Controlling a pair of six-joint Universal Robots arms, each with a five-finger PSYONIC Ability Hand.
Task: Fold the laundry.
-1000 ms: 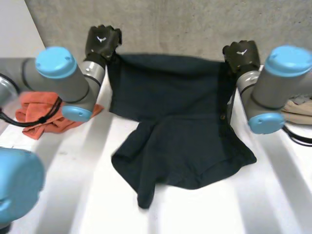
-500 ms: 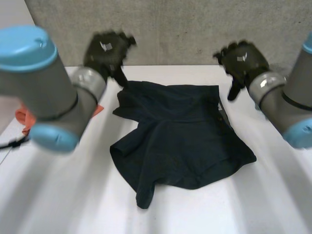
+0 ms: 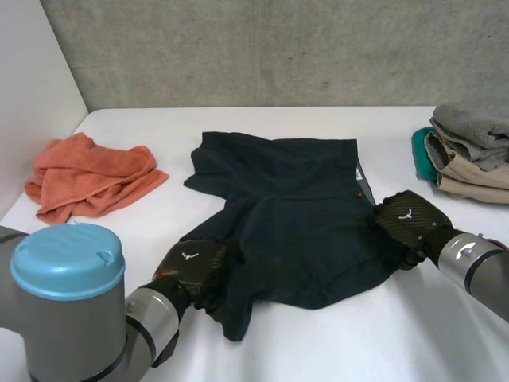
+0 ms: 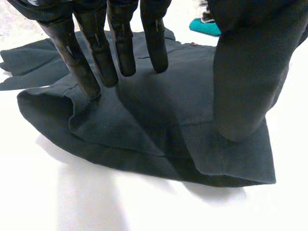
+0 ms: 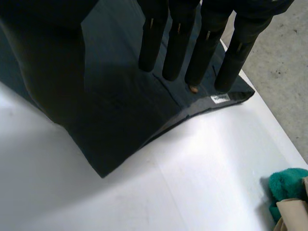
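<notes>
I see the dark shorts [image 3: 294,215] lying flat in the middle of the white tabletop [image 3: 358,342], with the waist on the right side and the legs toward the left. My left hand [image 3: 191,267] is at the near leg hem. In its wrist view the fingers [image 4: 122,43] are straight, spread from the thumb [image 4: 245,72], with their tips on the cloth and holding nothing. My right hand [image 3: 407,223] is at the other side edge of the shorts. Its fingers [image 5: 178,43] are straight too and point down over the cloth near a small white label [image 5: 220,98]. I cannot tell if they touch.

There is bare tabletop on the near side of the shorts and on both sides. An orange towel [image 3: 91,179] lies well apart by the left arm. A pile of folded clothes [image 3: 469,155] sits well apart by the right arm, cut off at the edge. The left hand hides the hem corner in the head view.
</notes>
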